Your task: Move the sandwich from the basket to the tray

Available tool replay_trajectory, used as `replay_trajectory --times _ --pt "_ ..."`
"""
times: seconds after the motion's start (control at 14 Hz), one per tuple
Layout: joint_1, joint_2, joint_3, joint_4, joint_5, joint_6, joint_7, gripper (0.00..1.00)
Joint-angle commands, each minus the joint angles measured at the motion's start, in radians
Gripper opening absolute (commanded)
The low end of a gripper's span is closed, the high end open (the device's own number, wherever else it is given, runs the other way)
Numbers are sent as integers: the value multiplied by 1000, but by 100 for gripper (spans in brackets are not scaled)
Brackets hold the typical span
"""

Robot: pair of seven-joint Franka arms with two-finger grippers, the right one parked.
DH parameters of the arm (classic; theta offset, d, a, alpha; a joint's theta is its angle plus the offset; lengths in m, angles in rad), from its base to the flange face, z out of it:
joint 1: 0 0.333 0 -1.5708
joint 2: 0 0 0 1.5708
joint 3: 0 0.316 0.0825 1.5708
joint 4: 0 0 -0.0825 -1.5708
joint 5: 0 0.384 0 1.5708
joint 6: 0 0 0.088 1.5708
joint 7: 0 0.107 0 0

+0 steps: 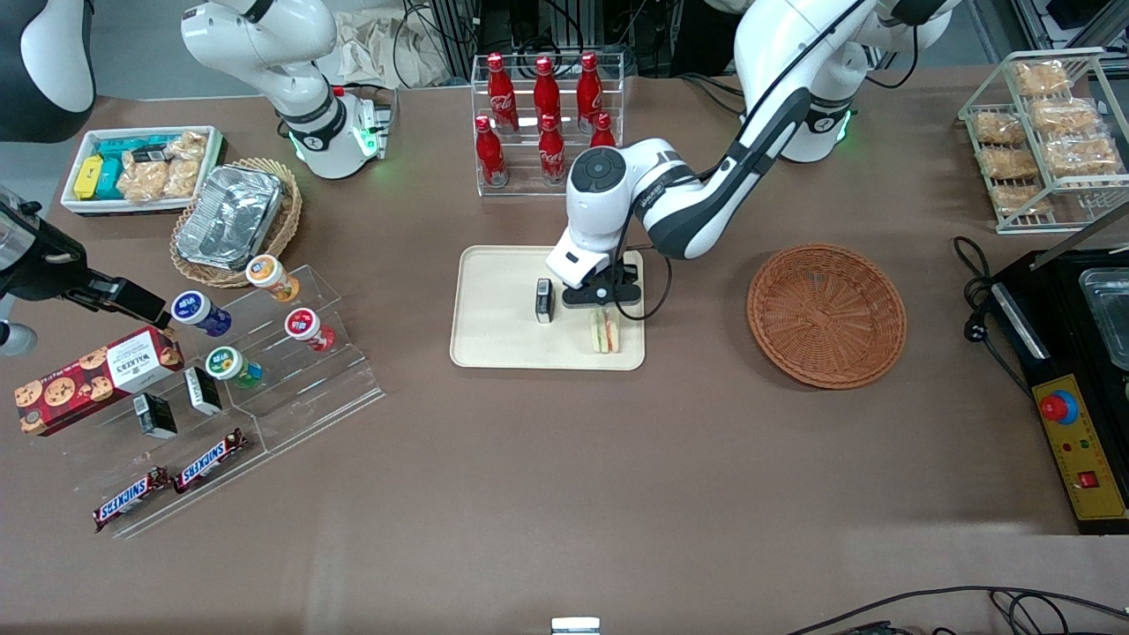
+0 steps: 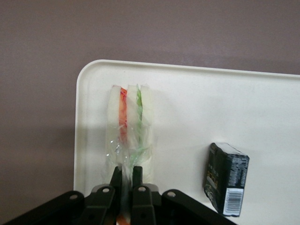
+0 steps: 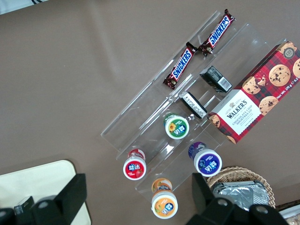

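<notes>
The sandwich (image 1: 605,332) (image 2: 129,126), a clear-wrapped wedge with red and green filling, sits on its edge on the cream tray (image 1: 494,348) (image 2: 201,103). It is in the tray's corner nearest the front camera, on the basket's side. My left gripper (image 1: 604,310) (image 2: 125,171) is low over the tray, its fingers pinched shut on one end of the sandwich and its wrap. The reddish-brown wicker basket (image 1: 826,315) lies beside the tray toward the working arm's end of the table, with nothing in it.
A small black box (image 1: 544,300) (image 2: 227,185) stands on the tray close to the gripper. Farther from the front camera stands a rack of red cola bottles (image 1: 547,123). A clear stand with snacks (image 1: 265,370) lies toward the parked arm's end, a black machine (image 1: 1076,388) toward the working arm's.
</notes>
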Motion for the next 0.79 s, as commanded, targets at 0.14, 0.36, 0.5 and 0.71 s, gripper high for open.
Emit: replay_trajectory --times 0.14,0.36,0.5,0.71 --pt "-9 -21 40 -6 33 -9 -17 99" --pt "8 -102 40 -22 31 -111 -2 99" --pt "63 -166 24 -20 -10 -214 54 99" --pt "169 -281 17 -9 -121 -341 253 99"
